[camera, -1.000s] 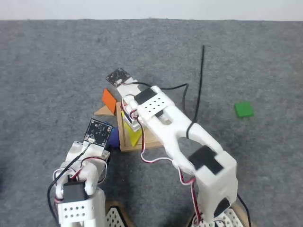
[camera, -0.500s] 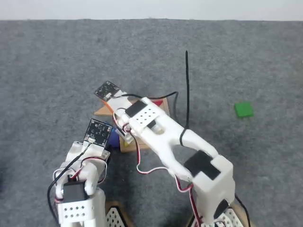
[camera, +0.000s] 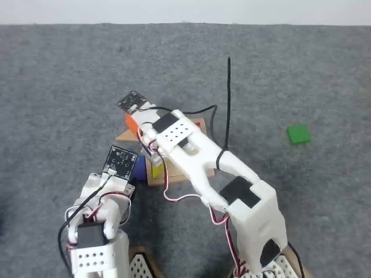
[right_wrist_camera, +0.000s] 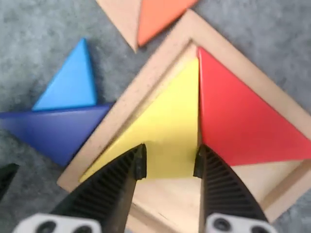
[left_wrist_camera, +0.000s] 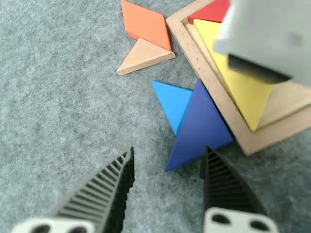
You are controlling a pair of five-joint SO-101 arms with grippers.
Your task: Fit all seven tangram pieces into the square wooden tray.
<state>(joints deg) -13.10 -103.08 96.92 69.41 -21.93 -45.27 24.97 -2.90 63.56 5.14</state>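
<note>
The left gripper (left_wrist_camera: pixel 168 154) is held with its jaws spread wide and nothing between them, low over the grey carpet (camera: pixel 58 87). Just beyond its fingertips a dark blue wooden triangle (left_wrist_camera: pixel 199 124) is laid flat. One of its edges is pressed against a smaller light blue wooden triangle (left_wrist_camera: pixel 172 99) and its far side touches the tray's rim. Farther off, an orange wooden parallelogram (left_wrist_camera: pixel 146 24) is set touching a pale unpainted wooden triangle (left_wrist_camera: pixel 143 56). The square wooden tray (left_wrist_camera: pixel 214 92) is placed at the middle of the table. Inside it a large yellow wooden triangle (right_wrist_camera: pixel 160 131) and a large red wooden triangle (right_wrist_camera: pixel 238 121) are fitted edge to edge, with bare wood exposed beside them. The right gripper (right_wrist_camera: pixel 170 150) is held over the yellow triangle, its jaws parted and empty. Well apart to the right, a small green wooden square (camera: pixel 298 134) is seen on the carpet.
</note>
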